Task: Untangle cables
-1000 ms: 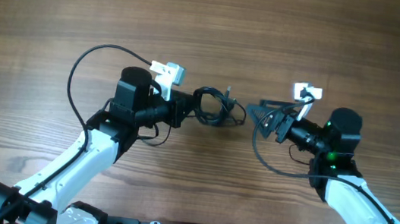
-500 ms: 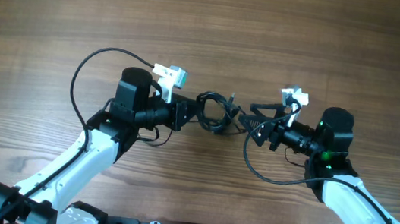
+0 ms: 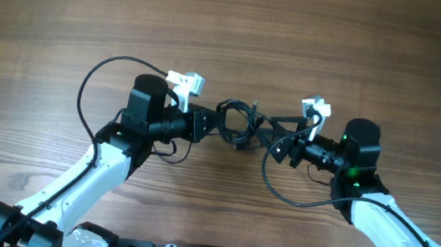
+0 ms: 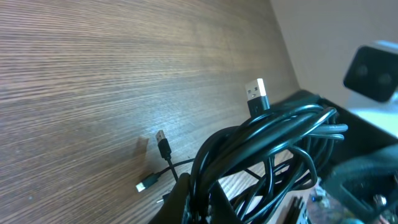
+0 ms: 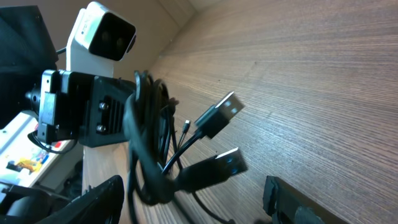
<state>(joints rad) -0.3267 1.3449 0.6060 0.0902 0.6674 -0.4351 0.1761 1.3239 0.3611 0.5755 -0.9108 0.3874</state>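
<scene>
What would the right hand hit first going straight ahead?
The right hand would probably meet the USB plugs jutting from the cables gripped by the left hand; depth unclear.

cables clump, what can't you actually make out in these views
Where the left gripper pinches the cables: left wrist view, the bottom edge and the cables themselves hide it.
How many cables there are and how they cross: overhead, too small; wrist views, the loops overlap.
Whether the open right gripper touches the cables: overhead, black on black; right wrist view, the bottom edge cuts it off.
</scene>
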